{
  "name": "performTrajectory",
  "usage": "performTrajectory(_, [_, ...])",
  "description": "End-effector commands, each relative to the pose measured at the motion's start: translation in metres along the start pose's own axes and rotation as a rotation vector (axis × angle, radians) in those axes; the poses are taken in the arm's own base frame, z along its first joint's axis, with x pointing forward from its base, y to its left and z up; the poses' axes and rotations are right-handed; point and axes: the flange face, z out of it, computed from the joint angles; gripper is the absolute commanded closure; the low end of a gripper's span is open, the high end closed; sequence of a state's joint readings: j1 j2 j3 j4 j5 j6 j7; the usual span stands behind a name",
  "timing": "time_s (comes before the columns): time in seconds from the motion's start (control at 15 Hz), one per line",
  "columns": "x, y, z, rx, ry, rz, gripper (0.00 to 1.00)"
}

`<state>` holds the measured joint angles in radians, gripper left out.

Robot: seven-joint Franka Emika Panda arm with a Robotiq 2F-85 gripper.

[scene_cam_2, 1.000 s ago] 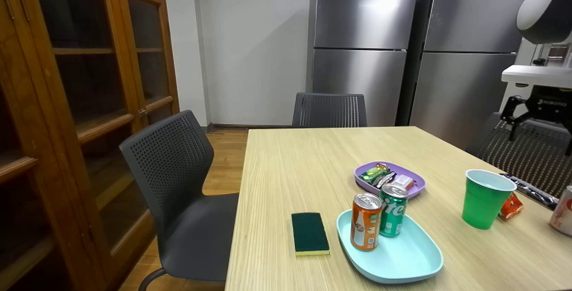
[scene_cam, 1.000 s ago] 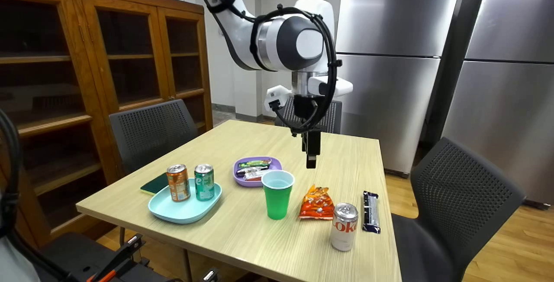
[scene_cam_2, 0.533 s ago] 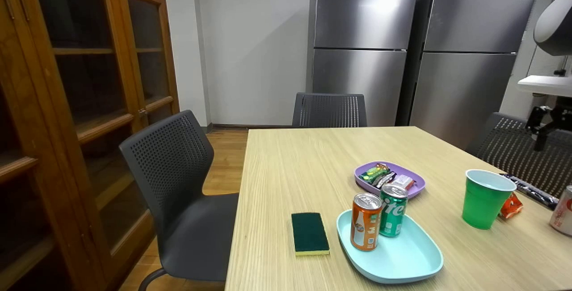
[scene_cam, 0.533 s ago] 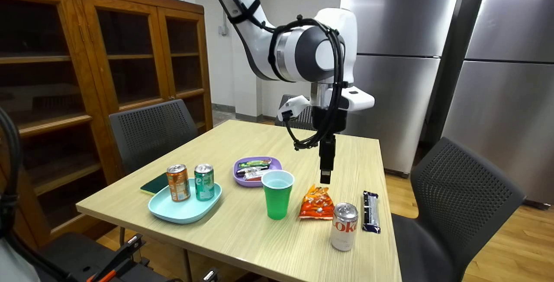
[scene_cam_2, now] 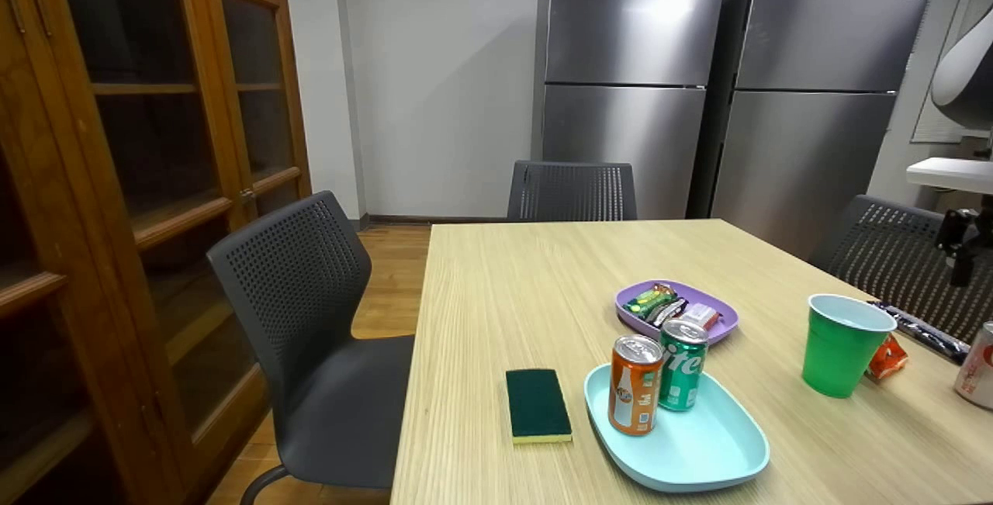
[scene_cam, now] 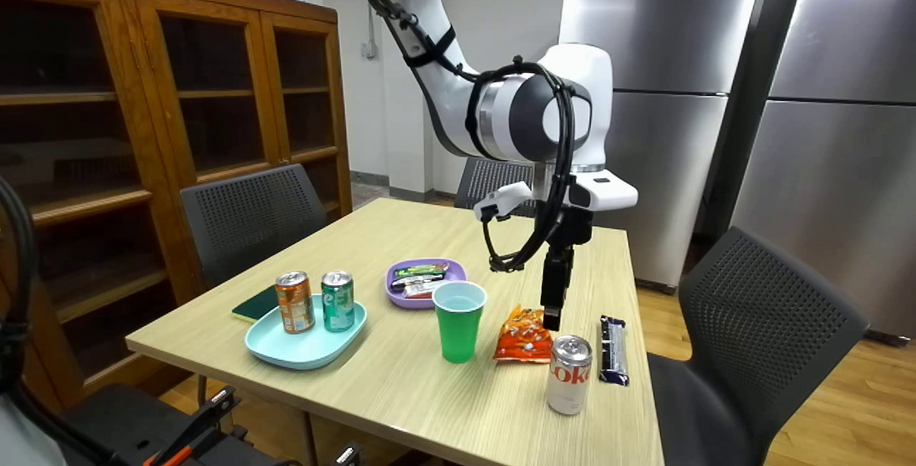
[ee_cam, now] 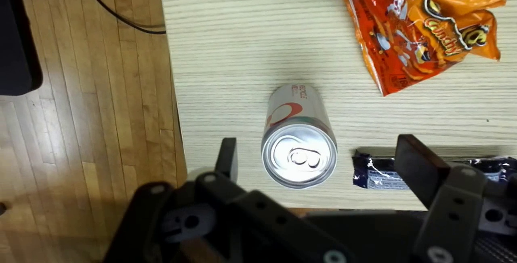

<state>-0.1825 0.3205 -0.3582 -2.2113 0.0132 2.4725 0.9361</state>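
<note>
Gripper [ee_cam: 319, 156] spread wide, with hold of nothing: its fingers [ee_cam: 422, 170] hang above and near the Coke can [ee_cam: 299, 139], one on each side of it in the wrist view, and touch nothing. Upright on the table [scene_cam: 429, 237], the Coke can stands near the edge. Just beside the Coke can lies the bar [ee_cam: 383, 172], flat and dark-wrapped, partly hidden by a finger in the wrist view. Near the Coke can too, but apart from it, is the crumpled bag [ee_cam: 412, 32]; these two crowd it most. Left of the Coke can in an exterior view, past the bag, stands the green cup [scene_cam: 459, 330], upright. Farther from the Coke can on that side come the purple tray [scene_cam_2: 725, 323], with wrapped snacks [scene_cam_2: 650, 302] in it, and the blue tray [scene_cam_2: 721, 443], which bears an orange can [scene_cam_2: 636, 389] and a green can [scene_cam_2: 683, 373], both upright. Farthest of the tabletop things from the Coke can is the sponge [scene_cam_2: 538, 404], flat beyond the blue tray. Right of the Coke can in an exterior view stands a chair [scene_cam: 758, 316], and well apart from the Coke can rise two steel fridges [scene_cam: 658, 58] and a wooden cabinet [scene_cam: 179, 165].
</note>
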Motion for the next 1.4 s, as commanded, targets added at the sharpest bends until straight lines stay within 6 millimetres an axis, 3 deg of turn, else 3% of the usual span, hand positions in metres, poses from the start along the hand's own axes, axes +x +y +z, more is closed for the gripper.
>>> performTrajectory(0.0, [0.011, -0.009, 0.009, -0.023, -0.009, 0.061, 0.00])
performTrajectory(1.33, [0.030, -0.015, 0.064, -0.123, -0.007, 0.141, 0.00])
